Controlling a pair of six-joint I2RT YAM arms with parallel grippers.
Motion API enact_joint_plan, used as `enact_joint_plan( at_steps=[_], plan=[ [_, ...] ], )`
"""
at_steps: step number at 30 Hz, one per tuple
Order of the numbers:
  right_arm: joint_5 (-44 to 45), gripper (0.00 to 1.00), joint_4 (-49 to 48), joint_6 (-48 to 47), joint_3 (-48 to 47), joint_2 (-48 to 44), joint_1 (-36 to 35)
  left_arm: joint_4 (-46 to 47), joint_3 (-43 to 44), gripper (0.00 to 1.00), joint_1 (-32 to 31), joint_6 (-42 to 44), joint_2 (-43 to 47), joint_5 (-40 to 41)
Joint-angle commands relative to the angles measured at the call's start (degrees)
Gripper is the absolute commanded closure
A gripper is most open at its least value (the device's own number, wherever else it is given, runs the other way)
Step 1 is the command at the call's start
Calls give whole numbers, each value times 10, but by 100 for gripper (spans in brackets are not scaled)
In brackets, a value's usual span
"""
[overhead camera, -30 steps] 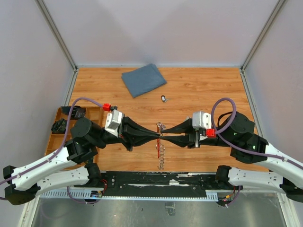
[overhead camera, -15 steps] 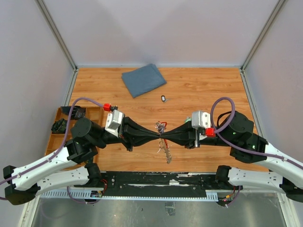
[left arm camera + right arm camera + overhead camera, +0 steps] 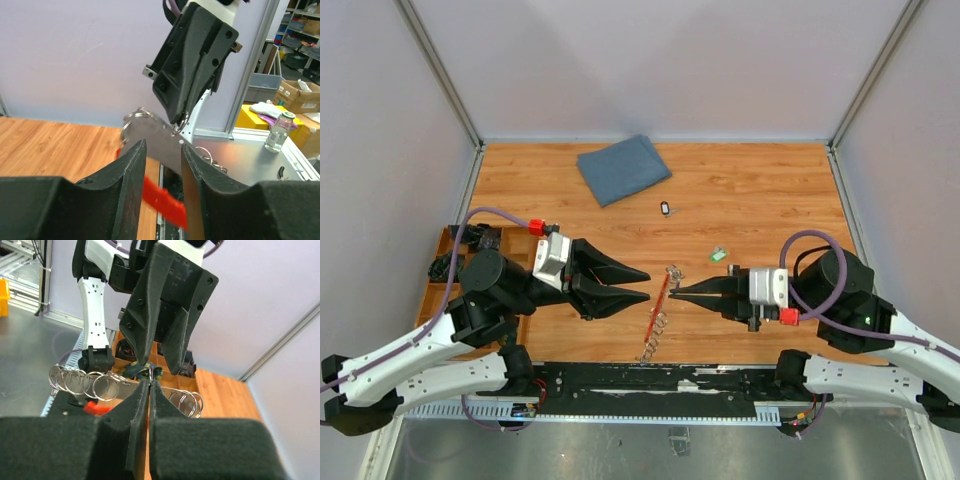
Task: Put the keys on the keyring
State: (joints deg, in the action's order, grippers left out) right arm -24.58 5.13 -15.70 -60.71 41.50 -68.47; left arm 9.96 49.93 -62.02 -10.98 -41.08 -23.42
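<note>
Gripping keyring [image 3: 659,305] at far end with closed right gripper [image 3: 677,291], long axis toward tabletop's near edge; left gripper [image 3: 648,286] part-open, empty, just beside.

The worktop [image 3: 760,200] is of light brown wood with a plank pattern. Plain pale lilac walls [image 3: 650,60] close it on the left, far and right sides, with grey metal posts [image 3: 438,70] in the far corners. The light is even and soft. Outside the enclosure are a grey metal surface [image 3: 250,155], cardboard boxes [image 3: 299,97] and shelves [image 3: 302,27].
</note>
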Motion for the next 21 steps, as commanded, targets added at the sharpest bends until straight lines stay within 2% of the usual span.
enact_joint_plan(
  at_steps=[1, 7, 12, 17, 21],
  plan=[
    [-51, 100, -61, -141, 24, -22, 7, -38, 13, 60, -2, -1, 19, 22],
    [-84, 100, -65, -297, 57, -48, 7, -86, 4, 57, -1, -16, 26, 118],
    [-79, 100, -52, -404, 75, -62, 7, -120, 0, 56, -2, -26, 10, 188],
    [-70, 100, -13, -461, 62, -62, 7, -145, -4, 53, 7, -28, -8, 237],
    [-67, 100, 44, -492, 39, -54, 8, -156, -17, 52, 45, -46, -15, 242]
  ],
)
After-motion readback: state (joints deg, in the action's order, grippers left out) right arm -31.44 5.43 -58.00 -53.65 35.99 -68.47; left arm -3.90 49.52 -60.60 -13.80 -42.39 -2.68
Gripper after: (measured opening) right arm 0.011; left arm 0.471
